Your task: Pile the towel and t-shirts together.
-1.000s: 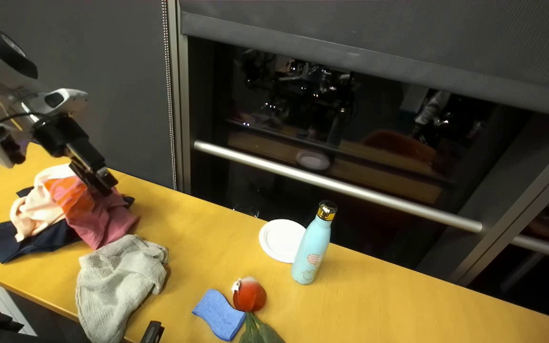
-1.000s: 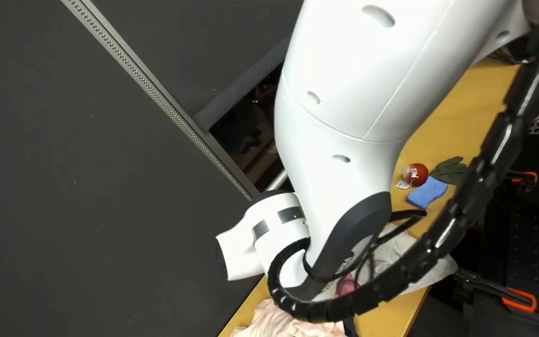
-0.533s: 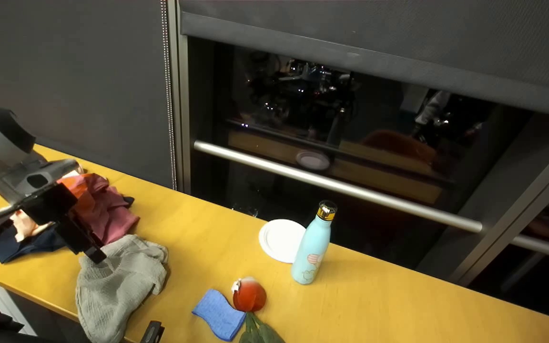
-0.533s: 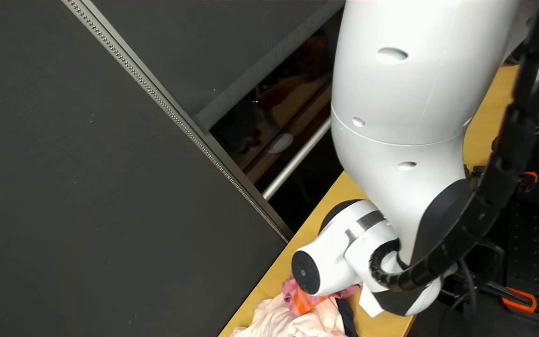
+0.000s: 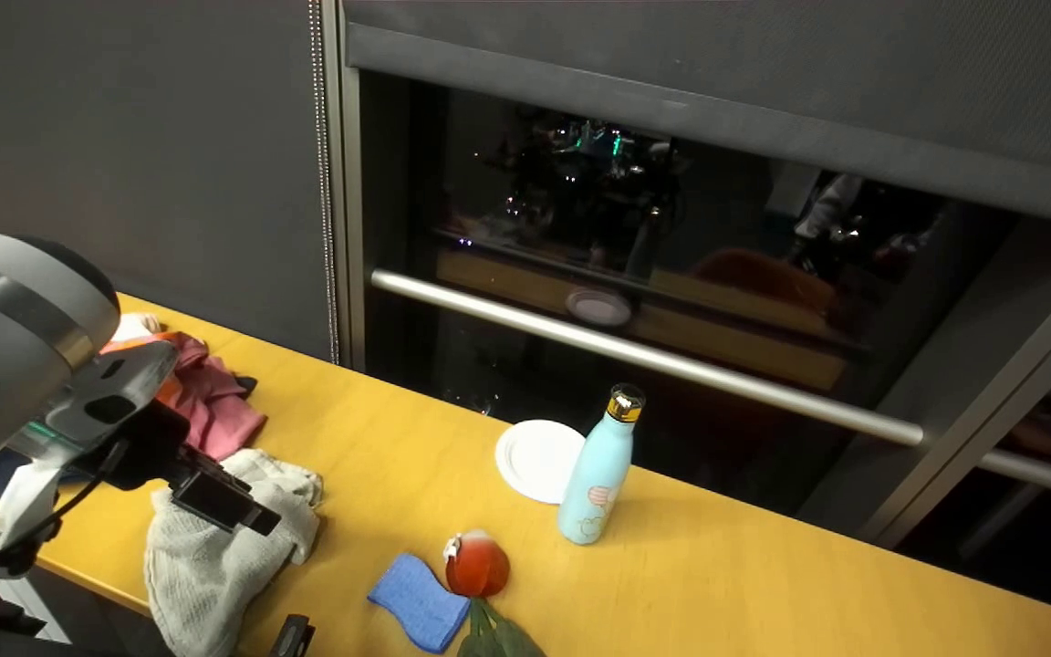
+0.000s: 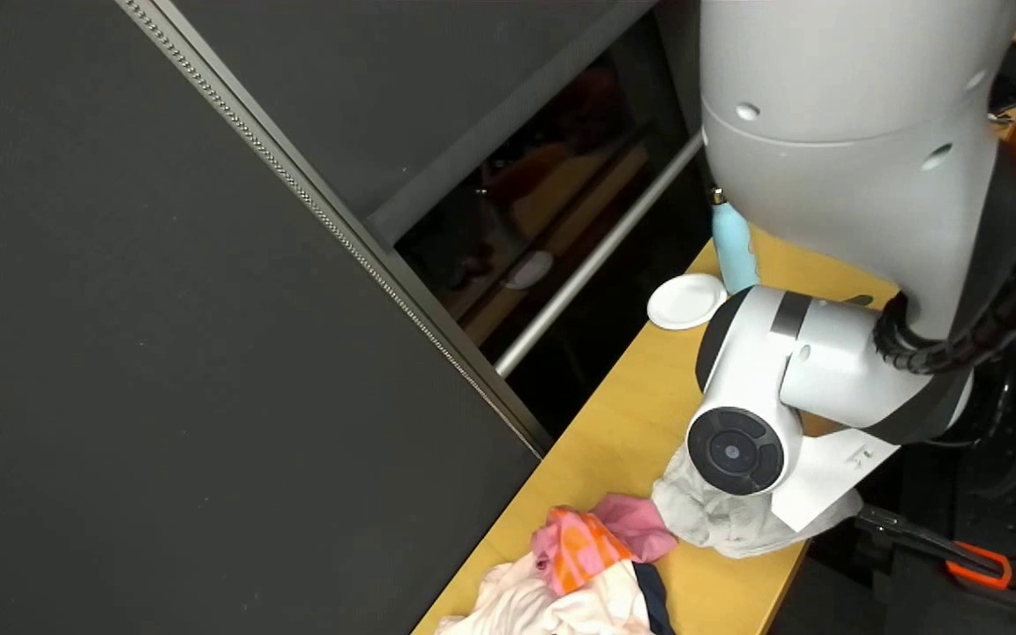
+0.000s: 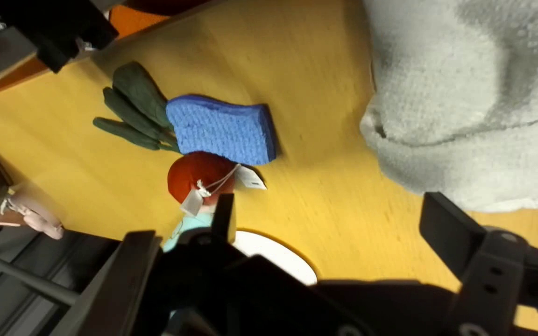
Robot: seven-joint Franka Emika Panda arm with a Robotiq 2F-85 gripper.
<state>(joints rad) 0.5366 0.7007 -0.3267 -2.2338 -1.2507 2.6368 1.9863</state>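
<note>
The wrist view alone reveals the claw (image 7: pixel 335 223) spread wide and empty, coarse-woven grey-white cloth (image 7: pixel 465 93) rumpled at upper right. Both exterior views add t-shirts (image 6: pixel 583 569), crumpled, cream, navy and orange-streaked pink, at bottom centre in an exterior view.

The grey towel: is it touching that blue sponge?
Apart. In the wrist view, a strip of yellow tabletop shows between the grey towel and the blue sponge.

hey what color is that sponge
The sponge is bright blue, darker along its edges; the wrist view shows it best.
</note>
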